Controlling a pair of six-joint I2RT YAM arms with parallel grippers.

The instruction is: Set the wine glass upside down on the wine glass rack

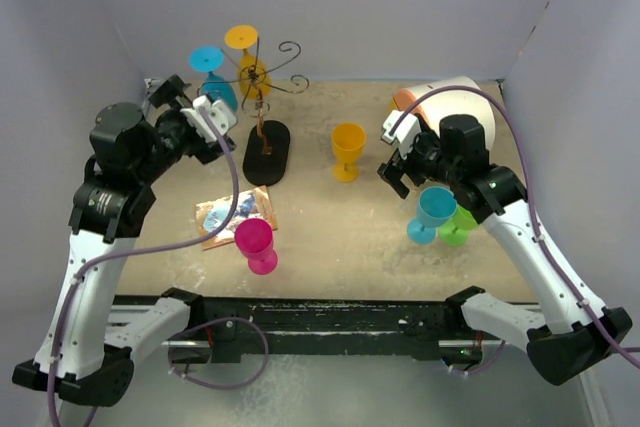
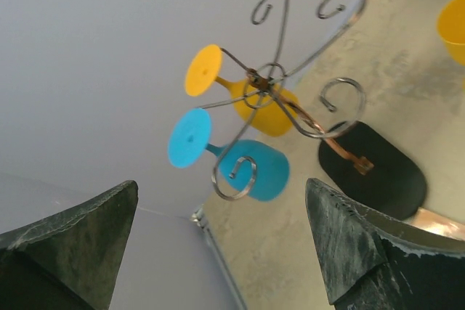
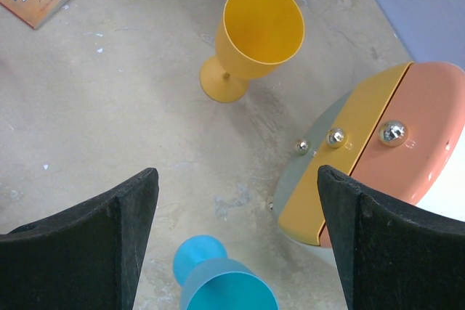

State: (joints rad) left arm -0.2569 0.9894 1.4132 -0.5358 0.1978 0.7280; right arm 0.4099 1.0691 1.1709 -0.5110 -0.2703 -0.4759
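Presently, the left gripper is recorded as wide open and empty, its two dark fingers spread to either side of the wrist view, and it is raised above the table at the rear left. The wine glass rack is seen just beyond those fingers, framed between them and apart from both. Its black oval base is set on the table at rear left of centre, the brown stem is upright, and the curled wire arms are spread at the top. Two glasses are hung upside down from the arms, feet uppermost: a blue wine glass on the side nearest the left gripper, and a hung yellow glass just behind it. Whether their bowls touch cannot be told. Neither is touched by the fingers. The right gripper is likewise held wide open and empty, over the right half of the table, well apart from the rack. A standing yellow goblet is placed upright between the rack's base and that gripper. A second blue glass and a green glass are stood side by side beneath the right forearm. A domed object in orange, yellow, grey and white, fitted with metal studs, is kept at the rear right. A magenta glass is stood upright at the front left, just beside a picture book laid flat in front of the rack's base.
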